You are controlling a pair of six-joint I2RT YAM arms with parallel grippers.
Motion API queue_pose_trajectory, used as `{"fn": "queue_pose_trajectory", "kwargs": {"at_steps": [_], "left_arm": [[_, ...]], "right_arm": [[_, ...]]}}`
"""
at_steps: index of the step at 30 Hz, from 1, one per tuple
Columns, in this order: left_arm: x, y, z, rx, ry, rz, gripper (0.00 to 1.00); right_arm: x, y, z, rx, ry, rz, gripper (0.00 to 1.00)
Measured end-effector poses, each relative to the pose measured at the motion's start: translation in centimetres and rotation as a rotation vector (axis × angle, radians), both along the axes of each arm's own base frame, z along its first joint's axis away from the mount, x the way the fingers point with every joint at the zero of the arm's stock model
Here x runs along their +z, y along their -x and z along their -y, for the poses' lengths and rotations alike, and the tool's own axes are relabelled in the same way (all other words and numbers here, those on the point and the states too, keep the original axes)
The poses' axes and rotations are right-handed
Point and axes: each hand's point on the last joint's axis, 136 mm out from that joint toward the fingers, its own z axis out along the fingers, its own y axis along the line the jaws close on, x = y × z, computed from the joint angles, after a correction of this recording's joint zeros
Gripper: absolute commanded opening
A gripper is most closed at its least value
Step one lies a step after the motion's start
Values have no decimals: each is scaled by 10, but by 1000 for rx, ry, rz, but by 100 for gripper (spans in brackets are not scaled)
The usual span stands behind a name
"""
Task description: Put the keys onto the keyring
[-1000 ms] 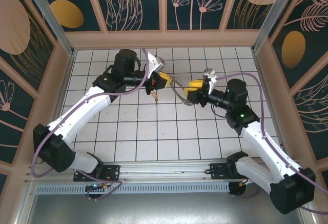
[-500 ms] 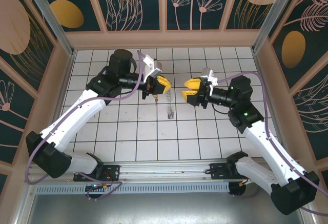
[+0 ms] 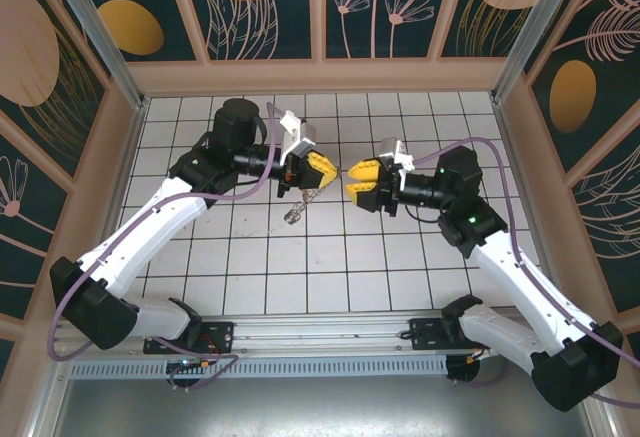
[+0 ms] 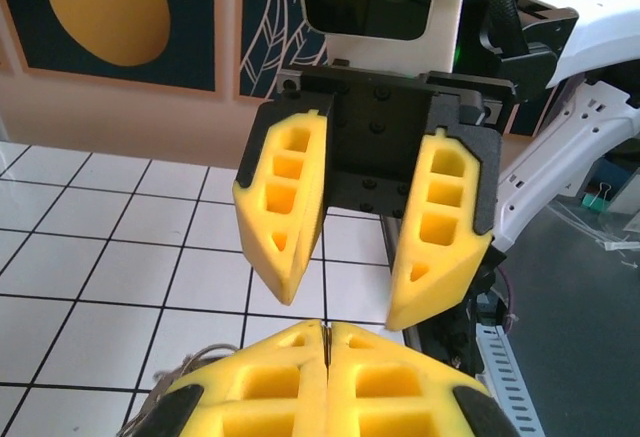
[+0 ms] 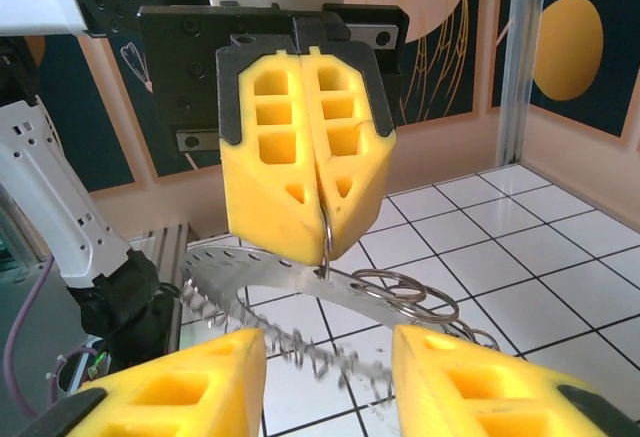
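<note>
Fingers of yellow foam on the left gripper (image 3: pixel 318 169) are pressed flat together, and in the right wrist view a thin wire loop comes out from between their tips. From that loop hangs the thin round grey-brown metal keyring (image 5: pixel 262 277), fringed with small dark pieces (its edge is smeared with blur). A few small silver split rings (image 5: pixel 400 285) sit against the keyring's right side.

From above, the keyring (image 3: pixel 293 215) dangles just under the left gripper, over the white tiled table with dark grid lines (image 3: pixel 300 267), near the middle of the floor.

The right gripper (image 3: pixel 362 179) faces the left one tip to tip, close but apart. Its two yellow fingers (image 4: pixel 285 217) stand spread with a clear gap and nothing between them in the left wrist view. In its own camera the right gripper (image 5: pixel 330 377) frames the hanging keyring, which lies beyond the fingertips without touching them.

The left gripper (image 4: pixel 326 357) shows only a hairline seam between its pads.
</note>
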Motion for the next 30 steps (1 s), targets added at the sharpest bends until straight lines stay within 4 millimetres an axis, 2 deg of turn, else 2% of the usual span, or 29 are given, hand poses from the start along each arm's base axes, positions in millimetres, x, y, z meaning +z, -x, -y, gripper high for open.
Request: {"fn": "queue_pose_trajectory", "kwargs": {"at_steps": [11,24,30], "left_arm": [[3,5,6,-24,15,19,0],[3,3,8,-20,20,30,0],[3,3,8,-22,21,30,0]], "right_arm": [[-2,-1,-9,4,-1,6,31],[6,0,-11,9,-23,29,11],[7,1,-12,10,-27,21,10]]}}
